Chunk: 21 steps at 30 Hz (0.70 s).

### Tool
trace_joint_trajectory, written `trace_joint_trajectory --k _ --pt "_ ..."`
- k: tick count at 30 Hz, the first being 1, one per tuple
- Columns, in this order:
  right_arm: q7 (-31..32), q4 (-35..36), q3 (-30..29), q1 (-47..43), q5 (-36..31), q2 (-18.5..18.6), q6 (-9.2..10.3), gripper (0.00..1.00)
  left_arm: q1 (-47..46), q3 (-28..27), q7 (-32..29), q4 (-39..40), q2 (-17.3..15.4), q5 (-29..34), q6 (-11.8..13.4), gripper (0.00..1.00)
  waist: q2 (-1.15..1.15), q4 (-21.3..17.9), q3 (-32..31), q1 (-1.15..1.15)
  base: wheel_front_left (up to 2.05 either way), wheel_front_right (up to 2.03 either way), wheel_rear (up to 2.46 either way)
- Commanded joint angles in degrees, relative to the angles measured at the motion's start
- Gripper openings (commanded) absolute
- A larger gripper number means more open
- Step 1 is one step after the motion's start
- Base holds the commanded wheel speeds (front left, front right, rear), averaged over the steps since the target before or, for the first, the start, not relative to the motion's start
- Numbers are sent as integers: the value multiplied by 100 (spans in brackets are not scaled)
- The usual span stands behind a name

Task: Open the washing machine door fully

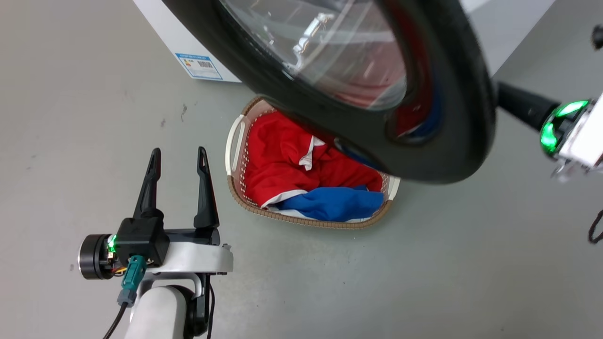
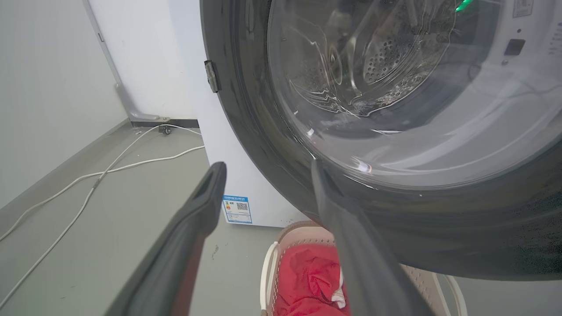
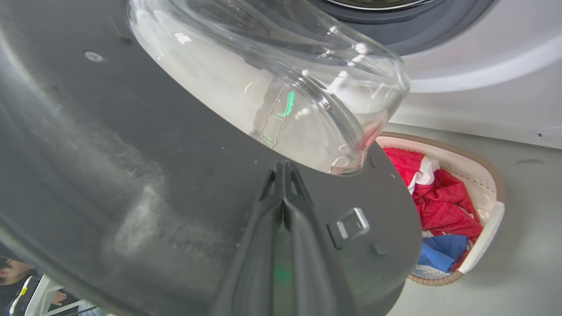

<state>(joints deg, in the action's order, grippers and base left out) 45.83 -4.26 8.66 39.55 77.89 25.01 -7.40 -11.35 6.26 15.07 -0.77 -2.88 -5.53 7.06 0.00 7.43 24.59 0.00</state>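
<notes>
The washing machine door point(image 1: 452, 117), glossy black with a clear glass bowl point(image 1: 330, 47), stands swung out over a laundry basket. The white washing machine point(image 1: 162, 33) sits behind it, its grey-rimmed drum opening point(image 3: 395, 22) at the top of the right wrist view. My right gripper point(image 3: 284, 169) is shut, its fingers pressed together against the door's inner face point(image 3: 131, 175), just below the bowl and left of the metal latch point(image 3: 351, 224). In the head view its fingers point(image 1: 518, 104) reach behind the door's right edge. My left gripper point(image 1: 178, 160) hangs open and empty left of the basket, facing the door's outer side point(image 2: 439, 219).
A white perforated basket point(image 1: 235, 146) with red and blue clothes sits on the floor under the door. White cables point(image 2: 109, 169) run along the floor to the machine's left, by the wall. A person point(image 3: 9, 272) shows at the right wrist view's lower left corner.
</notes>
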Motion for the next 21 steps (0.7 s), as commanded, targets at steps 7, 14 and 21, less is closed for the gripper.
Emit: trace_joint_trajectory --k 7,14,21 --pt "-153 513 194 -904 212 -251 -16 0 177 -66 15 -23 -1 89 -47 100 0 -48 -312 0 0 0 0" --pt "-392 784 506 -1521 348 -509 -16 0 289 -48 15 -39 -1 135 -83 100 0 -10 -545 0 0 0 0" --pt "-598 918 976 -1941 381 -767 -16 0 383 -59 15 -48 -1 158 -101 100 0 26 -722 0 0 0 0"
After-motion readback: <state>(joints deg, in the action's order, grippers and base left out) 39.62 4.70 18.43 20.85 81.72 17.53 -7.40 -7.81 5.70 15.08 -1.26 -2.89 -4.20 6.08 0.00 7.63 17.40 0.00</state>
